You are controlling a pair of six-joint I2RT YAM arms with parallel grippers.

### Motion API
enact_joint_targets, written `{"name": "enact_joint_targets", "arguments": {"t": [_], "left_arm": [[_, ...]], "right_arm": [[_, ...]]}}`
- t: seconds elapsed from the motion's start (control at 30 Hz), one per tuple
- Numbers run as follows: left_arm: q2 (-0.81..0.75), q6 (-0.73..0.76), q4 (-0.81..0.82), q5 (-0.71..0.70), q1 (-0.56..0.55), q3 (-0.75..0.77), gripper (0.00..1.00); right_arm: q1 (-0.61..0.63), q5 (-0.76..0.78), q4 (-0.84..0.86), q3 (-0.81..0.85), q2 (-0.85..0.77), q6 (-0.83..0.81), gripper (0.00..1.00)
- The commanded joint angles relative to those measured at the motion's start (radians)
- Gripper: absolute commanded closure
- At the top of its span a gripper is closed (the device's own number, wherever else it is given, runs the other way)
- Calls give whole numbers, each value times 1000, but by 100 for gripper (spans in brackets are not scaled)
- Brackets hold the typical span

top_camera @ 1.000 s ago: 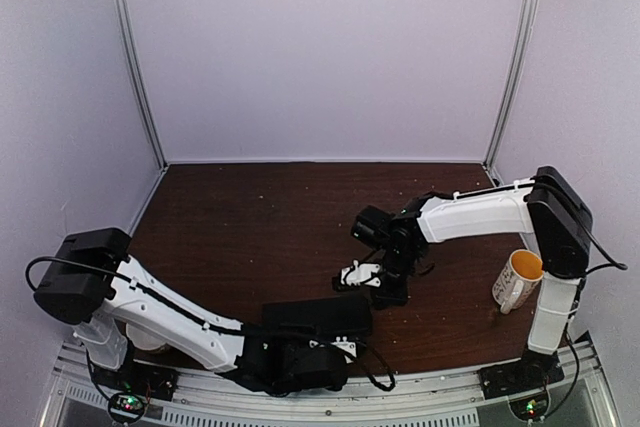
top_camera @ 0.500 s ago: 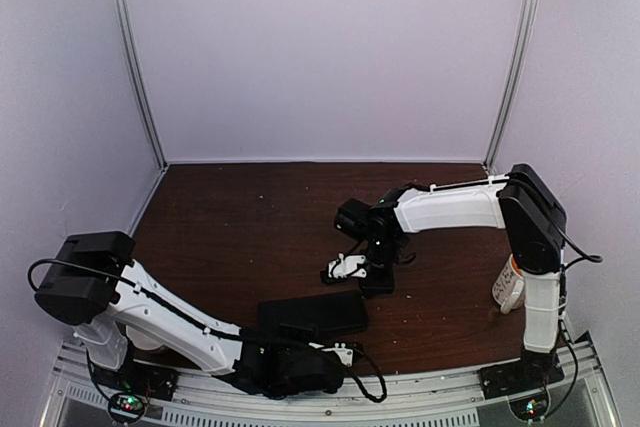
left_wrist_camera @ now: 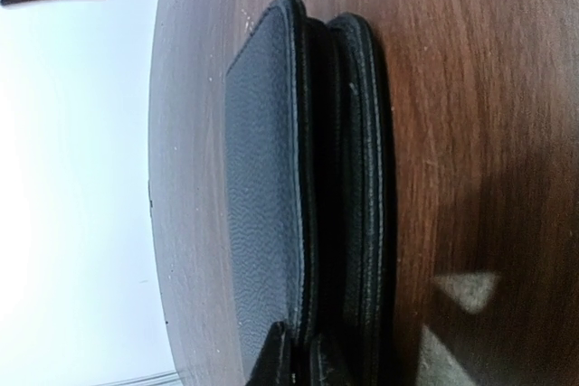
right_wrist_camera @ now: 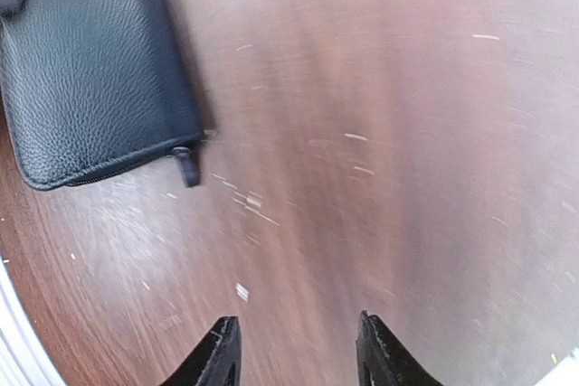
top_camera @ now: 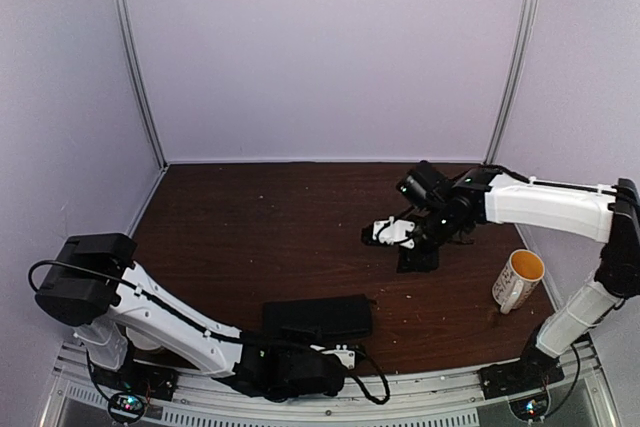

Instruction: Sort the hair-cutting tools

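Hair-cutting tools' case (top_camera: 318, 317) pinched by low left tool (left_wrist_camera: 300, 370), right tool (right_wrist_camera: 297, 350) hovering, jaws apart

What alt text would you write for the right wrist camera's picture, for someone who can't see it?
The right gripper, its two dark fingertips apart and holding nothing, hangs over a brown wooden table. A black grained zip case lies at the upper left, its zipper pull sticking out.
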Motion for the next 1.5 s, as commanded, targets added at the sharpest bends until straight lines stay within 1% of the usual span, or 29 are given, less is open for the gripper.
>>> {"name": "enact_joint_targets", "arguments": {"t": [0.0,0.1,0.17,0.2,0.27,0.3,0.37,0.5,0.6,0.7,0.77,0.87,0.97,1.03,1.07,1.1,1.13,1.17,1.2,1.23,1.27,1.33,1.37,1.4,1.47], "left_arm": [[34,63,106,14,36,11,100],[36,127,178,41,80,17,100],[35,168,218,73,114,20,100],[39,198,246,85,130,20,100],[52,280,307,108,156,23,100],[67,317,323,120,170,31,100],[98,376,332,149,199,57,100],[150,442,380,195,256,104,100],[192,475,381,218,286,161,100],[229,477,349,222,306,216,99],[242,483,358,196,308,227,90],[228,435,302,155,305,250,73],[157,426,304,139,289,212,64],[102,404,269,128,277,201,59],[71,386,233,123,271,202,57],[39,356,190,120,266,208,53],[5,317,144,119,265,221,49],[-34,267,89,113,265,228,44],[-89,225,64,102,268,226,38],[-135,189,34,97,275,224,32],[-176,139,-17,94,287,230,28],[-260,38,-102,88,319,240,24],[-303,-9,-135,91,338,241,23],[-346,-52,-157,88,358,239,21],[-432,-154,-191,64,396,235,16]], "right_arm": [[-76,-46,33,-32,-174,37,55],[-115,-82,44,-31,-281,80,55],[-164,-127,113,-76,-384,111,55],[-190,-144,161,-110,-441,136,54],[-247,-176,244,-171,-539,169,48],[-271,-190,269,-191,-571,185,46],[-299,-204,272,-199,-587,198,46],[-309,-215,282,-217,-590,201,46],[-308,-224,289,-221,-584,204,46],[-308,-226,286,-220,-571,205,46],[-309,-230,281,-215,-570,197,44],[-311,-220,280,-213,-581,198,43],[-322,-220,254,-185,-597,217,42],[-339,-211,239,-154,-606,235,42],[-347,-179,242,-135,-607,254,37],[-354,-110,268,-119,-605,302,21],[-362,-34,286,-104,-600,336,12],[-378,-6,277,-77,-590,343,10],[-398,3,256,-49,-582,351,1],[-420,9,253,-26,-581,376,0],[-436,37,249,-8,-588,420,0],[-450,72,302,-26,-654,452,0],[-450,107,360,-47,-691,469,0],[-452,158,392,-53,-707,505,0],[-452,290,389,-34,-696,566,0]]}}
